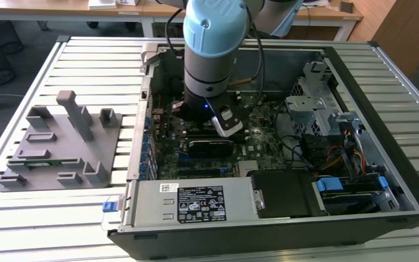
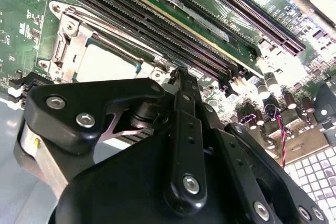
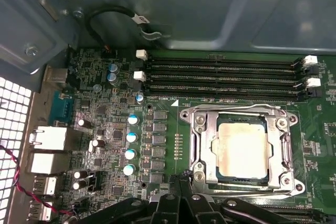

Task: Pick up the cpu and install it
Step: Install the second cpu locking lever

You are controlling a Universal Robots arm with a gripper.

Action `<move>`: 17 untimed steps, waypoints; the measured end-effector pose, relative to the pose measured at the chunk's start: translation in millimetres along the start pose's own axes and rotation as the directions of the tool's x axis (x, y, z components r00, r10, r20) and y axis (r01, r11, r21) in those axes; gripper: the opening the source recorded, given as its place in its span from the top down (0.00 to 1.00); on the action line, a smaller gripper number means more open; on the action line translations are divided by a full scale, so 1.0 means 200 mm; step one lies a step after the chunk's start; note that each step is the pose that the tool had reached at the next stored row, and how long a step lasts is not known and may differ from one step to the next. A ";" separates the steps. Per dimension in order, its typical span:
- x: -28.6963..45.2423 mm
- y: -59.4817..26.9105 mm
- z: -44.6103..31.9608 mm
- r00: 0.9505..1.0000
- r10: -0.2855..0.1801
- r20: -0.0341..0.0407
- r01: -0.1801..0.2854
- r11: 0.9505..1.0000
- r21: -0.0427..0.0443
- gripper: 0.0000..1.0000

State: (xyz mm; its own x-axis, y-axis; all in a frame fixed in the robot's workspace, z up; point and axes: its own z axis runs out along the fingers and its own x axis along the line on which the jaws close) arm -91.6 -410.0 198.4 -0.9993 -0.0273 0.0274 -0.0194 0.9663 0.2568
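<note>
the cpu [image 3: 242, 149] is sitting flat inside the square metal socket frame [image 3: 196, 148] on the green motherboard [image 3: 107, 129], its pale silver top facing up and the frame's edges lying around all four of its sides; in the second wrist view the same cpu [image 2: 107, 62] is showing beyond the black gripper linkage, just beside the long dark memory slots [image 2: 157, 22]. the gripper [image 3: 181, 178] is hanging just off one edge of the socket frame, not touching the cpu, and its fingertips are meeting at a narrow point with nothing between them, so the claw is looking closed and empty. in the first wrist view the memory slots [image 3: 220, 80] are running along the far side of the socket frame, with a row of small blue-topped capacitors [image 3: 130, 145] standing to the left of it. in the exterior view the arm [image 1: 211, 60] is reaching down into the open computer case [image 1: 384, 164], over the motherboard, while the grey plastic fixture [image 1: 57, 147] is lying on the slatted table [image 1: 49, 229], well apart from the socket frame, outside the case at the exterior view's left.
</note>
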 end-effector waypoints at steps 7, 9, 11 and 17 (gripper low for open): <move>-0.003 0.002 -0.008 1.000 0.000 0.001 0.000 1.000 -0.002 0.89; -0.003 0.005 -0.019 1.000 0.000 0.001 0.000 1.000 -0.003 0.89; -0.003 0.008 -0.033 1.000 0.000 0.001 0.000 1.000 -0.003 0.89; -0.002 0.019 -0.071 1.000 0.000 0.001 0.000 1.000 -0.003 0.89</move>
State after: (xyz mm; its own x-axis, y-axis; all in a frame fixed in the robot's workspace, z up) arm -90.9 -410.1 213.1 -0.9993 -0.0274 0.0263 -0.0197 0.9656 0.2593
